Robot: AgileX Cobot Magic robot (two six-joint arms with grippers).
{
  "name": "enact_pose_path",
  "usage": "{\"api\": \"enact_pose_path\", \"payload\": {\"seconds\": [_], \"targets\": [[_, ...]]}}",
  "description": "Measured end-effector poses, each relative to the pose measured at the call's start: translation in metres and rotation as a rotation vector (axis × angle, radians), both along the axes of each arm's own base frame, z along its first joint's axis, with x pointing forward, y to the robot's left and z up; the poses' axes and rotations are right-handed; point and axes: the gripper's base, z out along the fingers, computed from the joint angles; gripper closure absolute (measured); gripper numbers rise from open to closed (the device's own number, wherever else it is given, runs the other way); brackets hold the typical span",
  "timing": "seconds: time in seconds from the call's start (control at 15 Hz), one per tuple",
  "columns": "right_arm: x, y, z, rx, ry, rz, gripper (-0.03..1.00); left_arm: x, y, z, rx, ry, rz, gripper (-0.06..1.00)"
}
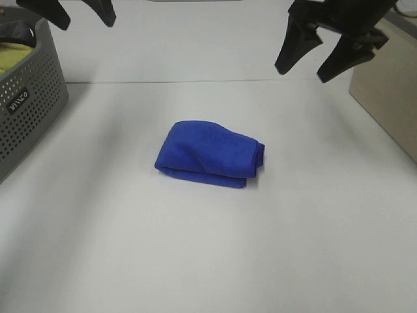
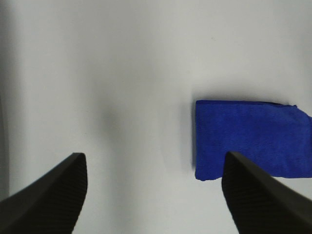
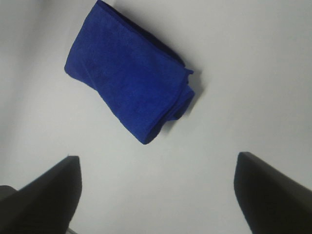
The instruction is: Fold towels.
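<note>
Towel [image 1: 210, 155], royal blue and fuzzy, lies folded into a compact bundle on the white table [image 1: 195, 261], below and between the two claws and touching neither. The left claw [image 1: 83, 13] hangs above the table with its dark fingers spread wide and nothing between them; in its wrist view the towel [image 2: 251, 139] sits on the table beyond the fingertips, off toward one finger [image 2: 261, 195] rather than centred in the gap, showing a flat rectangular face with one straight folded edge. The right claw [image 1: 329, 55] also hangs in the air, wide open and empty; in its wrist view the towel [image 3: 129, 73] lies well ahead of the fingers [image 3: 41, 195], turned at an angle, with layered folds bunched at one end. A grey perforated basket [image 1: 29, 111] stands beneath and beside the left claw, well apart from the towel, with something yellow-green [image 1: 13, 57] inside. A beige box [image 1: 391, 91] sits just beside the right claw at the table's edge.
</note>
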Motion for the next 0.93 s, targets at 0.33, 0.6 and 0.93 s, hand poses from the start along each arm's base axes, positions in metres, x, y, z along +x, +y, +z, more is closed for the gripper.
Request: {"api": "enact_pose_path", "payload": {"seconds": [0.33, 0.6, 0.93], "targets": [[-0.071, -0.020, 0.091, -0.056, -0.231, -0.050, 0.14, -0.069, 0.031, 0.058, 0.130, -0.115, 0.052, 0.22], [-0.161, -0.036, 0.091, -0.078, -0.241, -0.050, 0.14, -0.181, 0.059, 0.048, 0.139, -0.038, 0.099, 0.22], [-0.255, -0.056, 0.035, -0.151, -0.186, -0.045, 0.14, -0.297, 0.086, 0.000, 0.143, -0.019, 0.101, 0.22]]}}
